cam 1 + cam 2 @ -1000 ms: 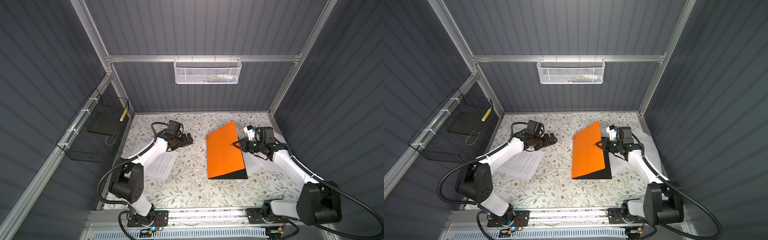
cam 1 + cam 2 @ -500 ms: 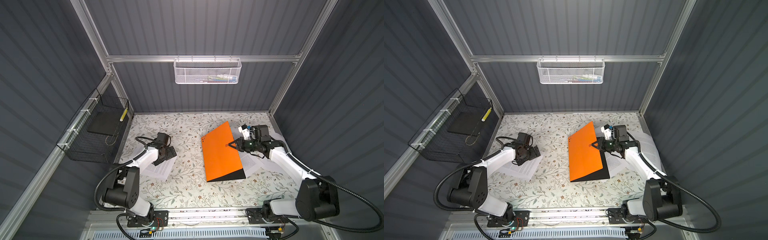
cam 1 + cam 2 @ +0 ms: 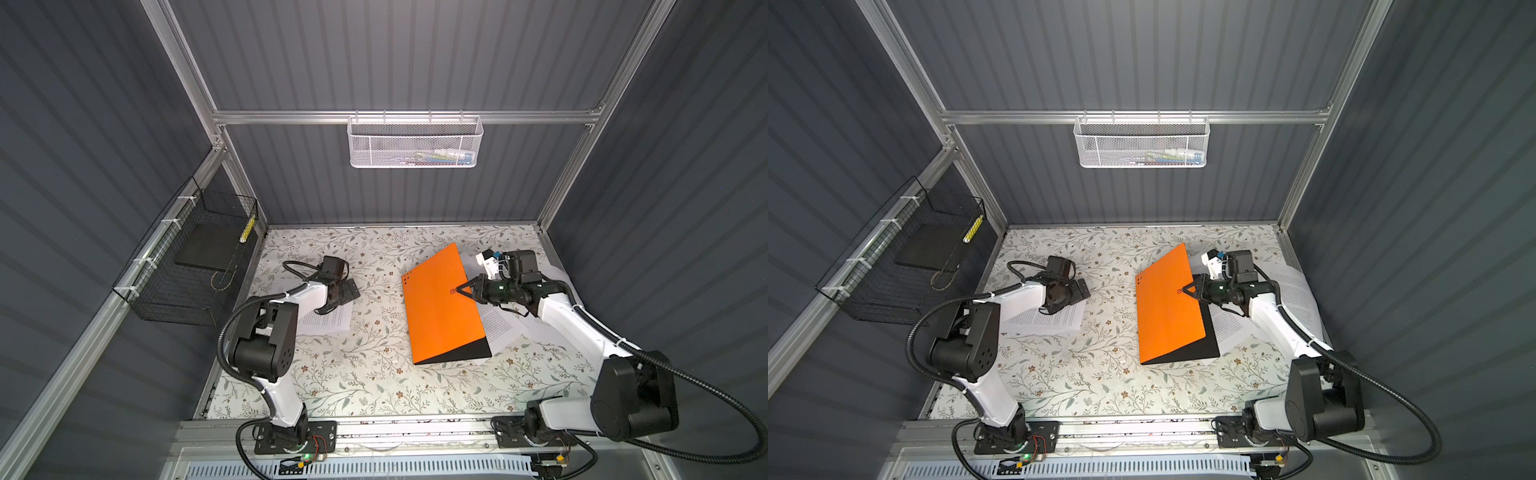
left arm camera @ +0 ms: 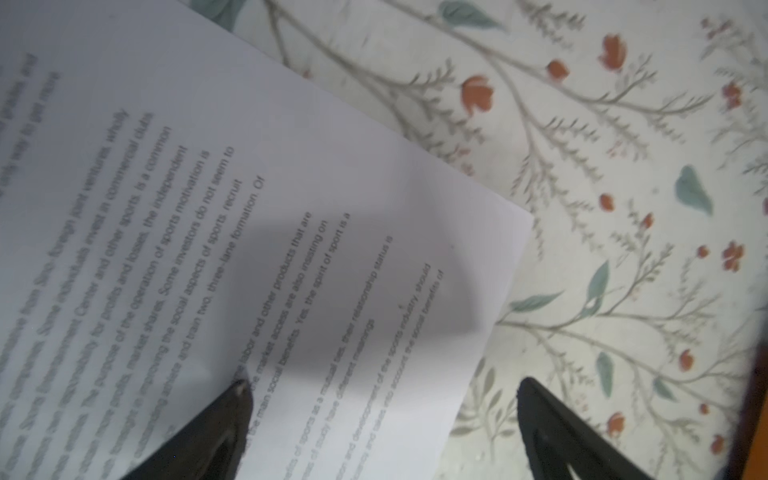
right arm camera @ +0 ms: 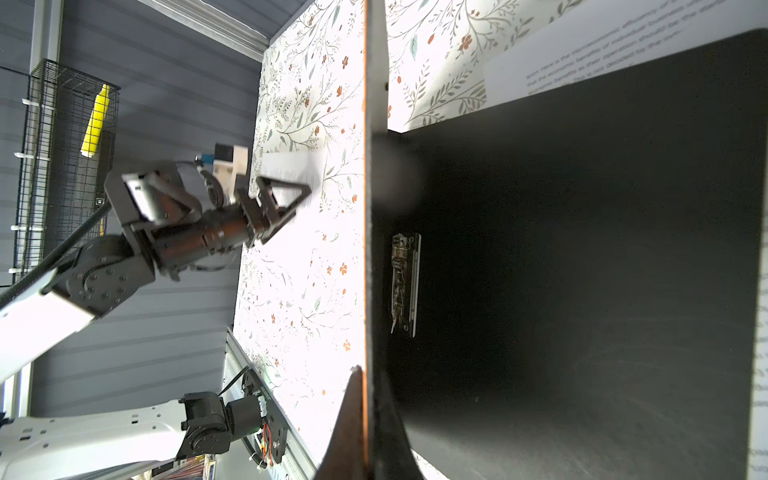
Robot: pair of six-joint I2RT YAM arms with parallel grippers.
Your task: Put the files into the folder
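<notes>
The orange folder (image 3: pixel 440 307) (image 3: pixel 1167 316) lies right of centre with its cover raised at an angle. My right gripper (image 3: pixel 459 289) (image 3: pixel 1187 289) (image 5: pixel 365 374) is shut on the cover's free edge. The folder's black inside (image 5: pixel 582 249) and metal clip (image 5: pixel 405 282) show in the right wrist view. Files (image 3: pixel 498 328) (image 3: pixel 1229 328) stick out from under the folder on its right. More files (image 3: pixel 328 322) (image 3: pixel 1054 322) (image 4: pixel 249 208) lie at the left. My left gripper (image 3: pixel 349 289) (image 3: pixel 1079 291) (image 4: pixel 384 384) is open above their corner, with one finger over paper and one over cloth.
A black wire basket (image 3: pixel 195 266) on the left wall holds a dark slab and a yellow item. A white mesh basket (image 3: pixel 415 141) hangs on the back rail. Curled sheets (image 3: pixel 552 278) lie against the right wall, behind my right arm.
My left gripper swung down toward the left files and now hovers over their corner. My right gripper has carried the folder cover slightly leftward and still holds it raised.
</notes>
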